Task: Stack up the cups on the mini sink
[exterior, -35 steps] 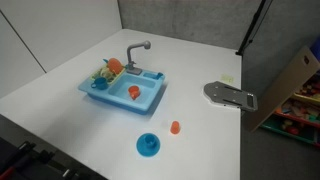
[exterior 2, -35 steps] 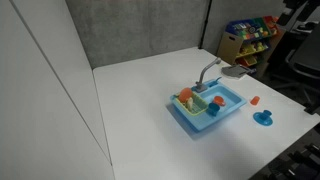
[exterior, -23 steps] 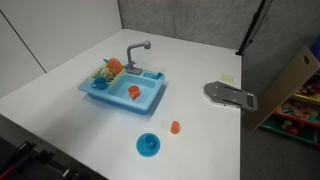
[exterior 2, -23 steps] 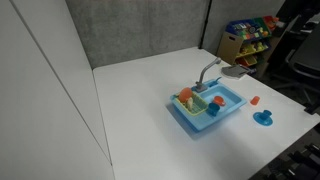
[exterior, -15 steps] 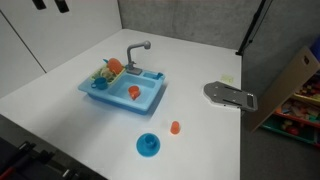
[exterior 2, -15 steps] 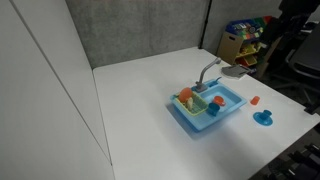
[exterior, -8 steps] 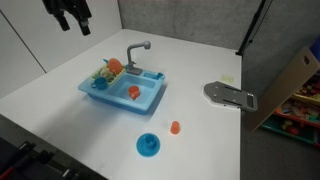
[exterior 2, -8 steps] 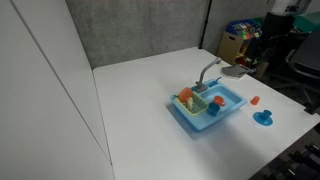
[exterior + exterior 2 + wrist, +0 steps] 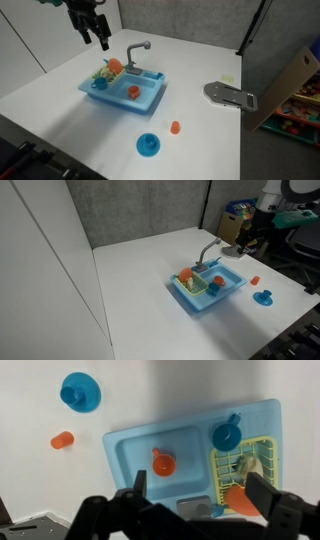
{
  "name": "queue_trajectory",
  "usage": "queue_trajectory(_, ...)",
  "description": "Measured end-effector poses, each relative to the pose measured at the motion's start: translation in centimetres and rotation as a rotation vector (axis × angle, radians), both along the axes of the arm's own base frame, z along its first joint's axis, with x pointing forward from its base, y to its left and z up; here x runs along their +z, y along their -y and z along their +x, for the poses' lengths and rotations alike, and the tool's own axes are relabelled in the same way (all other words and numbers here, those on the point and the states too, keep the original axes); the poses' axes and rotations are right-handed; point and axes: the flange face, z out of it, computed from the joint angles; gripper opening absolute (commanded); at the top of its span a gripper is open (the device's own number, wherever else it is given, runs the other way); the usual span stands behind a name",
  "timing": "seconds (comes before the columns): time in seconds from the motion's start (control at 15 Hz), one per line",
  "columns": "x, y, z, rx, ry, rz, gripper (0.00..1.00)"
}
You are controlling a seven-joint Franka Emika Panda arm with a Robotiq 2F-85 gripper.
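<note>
The light blue mini sink [image 9: 150, 100] with a grey faucet [image 9: 138, 49] stands mid-table; it shows in both exterior views [image 9: 228, 290] and in the wrist view [image 9: 130, 455]. One orange-red cup [image 9: 133, 92] sits in its basin [image 9: 163, 462]. A second orange-red cup [image 9: 175, 127] stands on the table beside the sink [image 9: 254, 281] [image 9: 62, 440]. My gripper [image 9: 96, 40] hangs open and empty above and behind the sink [image 9: 249, 242]; in the wrist view its fingers [image 9: 197, 492] frame the sink from above.
A round blue plate [image 9: 148, 145] lies on the table near the loose cup [image 9: 80, 392]. A grey metal plate [image 9: 230, 95] lies farther off. The dish rack [image 9: 245, 460] holds an orange item [image 9: 238, 500], and a blue cup [image 9: 226, 434] sits beside it. A cardboard box [image 9: 290, 80] stands past the table edge.
The arm has come into view and moved down toward the sink. The cups, sink and plate have not moved.
</note>
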Motion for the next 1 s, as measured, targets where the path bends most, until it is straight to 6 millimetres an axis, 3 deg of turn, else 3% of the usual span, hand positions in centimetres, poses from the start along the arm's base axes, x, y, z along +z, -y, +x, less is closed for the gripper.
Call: queue_trajectory(1.0, -10.3, 3.6, 2.3, -0.019, -0.057, -0.043, 1.0)
